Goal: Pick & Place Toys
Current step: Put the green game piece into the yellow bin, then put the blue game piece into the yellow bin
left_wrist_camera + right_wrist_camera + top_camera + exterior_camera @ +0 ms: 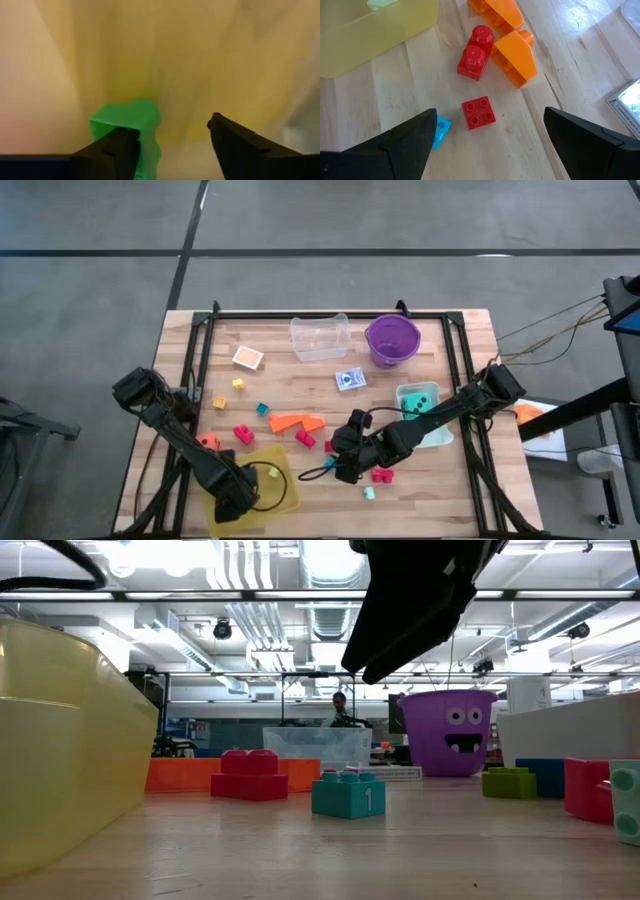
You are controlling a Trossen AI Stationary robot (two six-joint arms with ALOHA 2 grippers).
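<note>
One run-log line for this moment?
left tool: open over yellow tray, green brick at one finger | right tool: open above red brick

Teal brick [348,794] bears "1".

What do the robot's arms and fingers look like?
Both arms are black and made of jointed segments. The left gripper and right gripper each have two chunky, dark, wedge-shaped fingers. Thin black cables loop beside the arms. I can't see any markings on them.

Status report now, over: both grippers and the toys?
Left gripper open over yellow tray, green brick at one jaw. Right gripper open above red brick. Nothing blocking.
</note>
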